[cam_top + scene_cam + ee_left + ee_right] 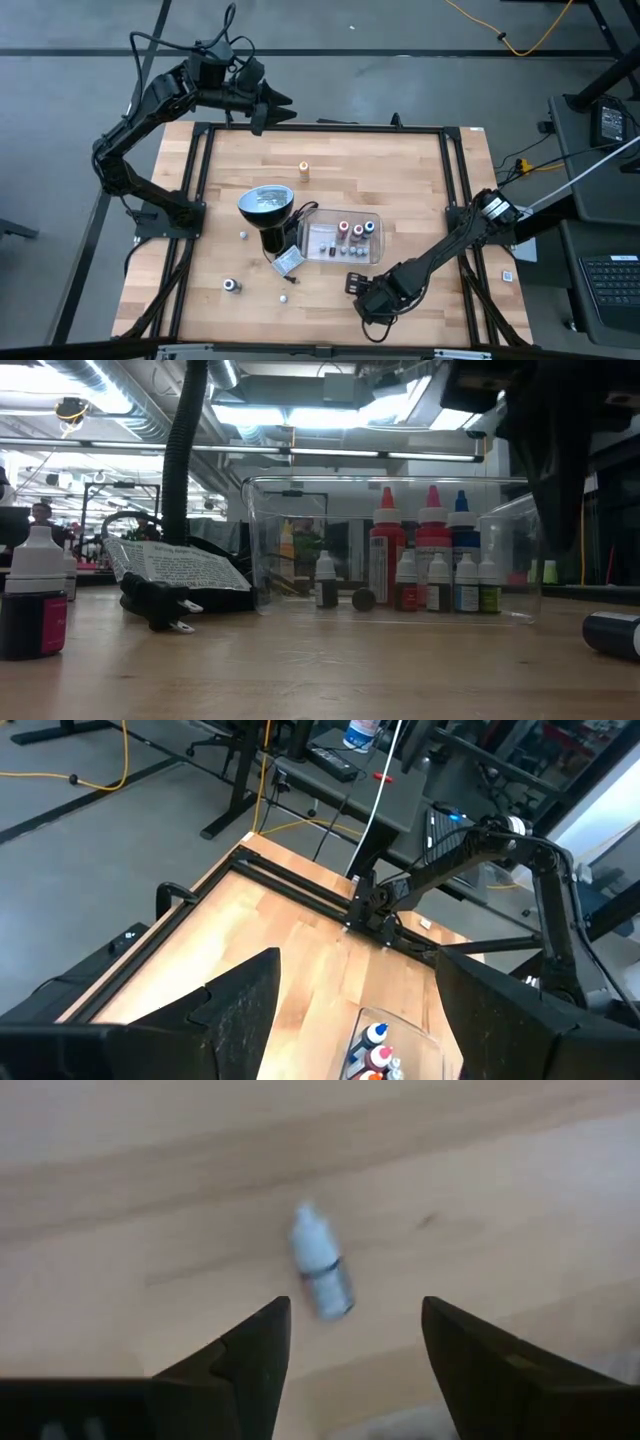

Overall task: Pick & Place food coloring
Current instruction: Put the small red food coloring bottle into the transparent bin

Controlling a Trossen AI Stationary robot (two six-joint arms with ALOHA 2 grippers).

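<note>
The right hand hovers low over the near part of the tabletop, its two fingers parted with nothing between them, and just beyond their tips a small white-capped food coloring bottle lies on its side on the wood, untouched; the fingers straddle the line toward it, which reads as an approach lined up so the hand can close across the bottle's narrow body. The clear plastic tray sits mid-table beside the black lamp and already holds a cluster of upright bottles, red-capped and blue-capped ones standing tallest, so it looks to be the collecting place. Several bottles are not yet gathered: an orange one stands alone toward the far side, and small ones lie scattered near the front edge, with a dark bottle close to the low camera. The left hand waits raised over the far edge, fingers spread and empty, well clear of the work
</note>
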